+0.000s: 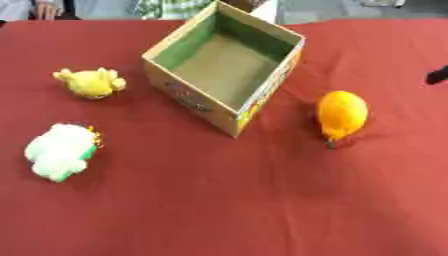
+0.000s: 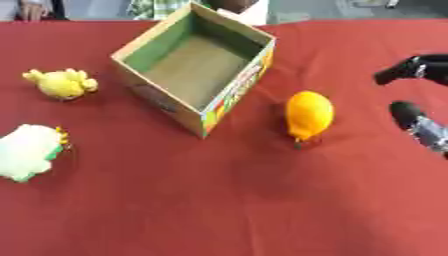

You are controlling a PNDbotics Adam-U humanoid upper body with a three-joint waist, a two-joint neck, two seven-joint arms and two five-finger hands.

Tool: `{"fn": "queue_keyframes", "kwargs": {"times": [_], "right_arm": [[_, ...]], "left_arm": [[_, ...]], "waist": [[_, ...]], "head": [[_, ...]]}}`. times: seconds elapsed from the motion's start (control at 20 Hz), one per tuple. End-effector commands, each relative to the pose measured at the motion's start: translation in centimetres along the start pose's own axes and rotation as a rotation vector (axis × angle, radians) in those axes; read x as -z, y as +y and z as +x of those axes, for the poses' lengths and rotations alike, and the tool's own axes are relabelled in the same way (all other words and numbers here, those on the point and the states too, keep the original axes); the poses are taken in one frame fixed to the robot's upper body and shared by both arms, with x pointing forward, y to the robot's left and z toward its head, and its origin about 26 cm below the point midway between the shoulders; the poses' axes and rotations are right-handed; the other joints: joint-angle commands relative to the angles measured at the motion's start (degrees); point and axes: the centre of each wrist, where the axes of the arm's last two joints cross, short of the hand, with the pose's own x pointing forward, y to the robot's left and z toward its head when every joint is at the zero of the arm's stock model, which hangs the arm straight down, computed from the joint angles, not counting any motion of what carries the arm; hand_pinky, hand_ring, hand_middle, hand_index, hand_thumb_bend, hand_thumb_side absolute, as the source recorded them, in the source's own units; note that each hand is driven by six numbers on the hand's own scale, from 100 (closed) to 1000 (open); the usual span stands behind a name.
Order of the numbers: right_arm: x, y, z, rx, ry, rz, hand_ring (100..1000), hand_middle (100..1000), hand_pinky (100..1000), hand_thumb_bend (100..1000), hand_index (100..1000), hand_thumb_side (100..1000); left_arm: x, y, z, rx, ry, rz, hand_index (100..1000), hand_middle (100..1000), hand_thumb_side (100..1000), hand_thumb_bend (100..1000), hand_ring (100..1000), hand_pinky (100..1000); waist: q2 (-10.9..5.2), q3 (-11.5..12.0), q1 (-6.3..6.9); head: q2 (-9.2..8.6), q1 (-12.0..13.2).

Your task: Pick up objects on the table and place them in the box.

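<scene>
Red cloth (image 1: 262, 200) covers the table; the right hand (image 2: 418, 100) hangs at its right edge with fingers spread, holding nothing, near the orange fruit (image 2: 308, 115). Left of the fruit stands the open box (image 1: 262, 95), with a yellow toy (image 1: 90, 83) and white plush (image 1: 58, 151) well apart beyond it.

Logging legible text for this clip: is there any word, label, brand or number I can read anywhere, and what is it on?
None can be read.
Cardboard box: colourful print on its outer walls, too blurred to make out any letters.
Orange fruit-shaped object, yellow plush toy, white plush toy: no text visible.
Red tablecloth: plain, no markings.
Right hand, at the right edge: no label visible.
</scene>
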Motion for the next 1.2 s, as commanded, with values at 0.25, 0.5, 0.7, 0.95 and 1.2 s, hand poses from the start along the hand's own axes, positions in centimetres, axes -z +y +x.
{"fn": "queue_keyframes", "kwargs": {"times": [0.25,0.5,0.7,0.95,1.2], "right_arm": [[0.1,-1.1,0.4,-0.035,-0.014,0.007,829,750,843,148,884,917],[0.7,-1.7,0.7,-0.063,-0.029,0.023,843,772,840,215,918,885],[1.3,-2.3,1.1,-0.097,-0.032,0.044,853,780,837,442,929,762],[2.0,-2.9,1.4,-0.140,0.007,0.116,851,768,832,642,928,642],[2.6,-3.1,0.1,-0.150,0.053,0.184,864,772,845,755,958,615]], "left_arm": [[0.7,0.4,0.3,0.002,-0.027,0.011,612,577,464,100,520,482],[0.6,0.4,0.3,-0.001,-0.026,0.009,611,577,464,100,520,481],[0.7,0.3,0.4,-0.004,-0.026,0.008,611,577,464,100,520,481],[0.6,0.3,0.4,-0.007,-0.026,0.002,611,577,465,100,520,480],[0.6,0.2,0.4,-0.009,-0.026,-0.003,610,577,465,100,520,479]], "waist": [[-0.93,-0.02,-0.11],[-0.66,0.13,-0.29],[-0.57,0.25,-0.39],[-0.70,0.40,-0.53],[-0.96,0.59,-0.64]], "head": [[-0.74,-0.60],[-0.60,-1.33],[-0.58,-1.73],[-0.63,-2.31],[-0.62,-2.86]]}}
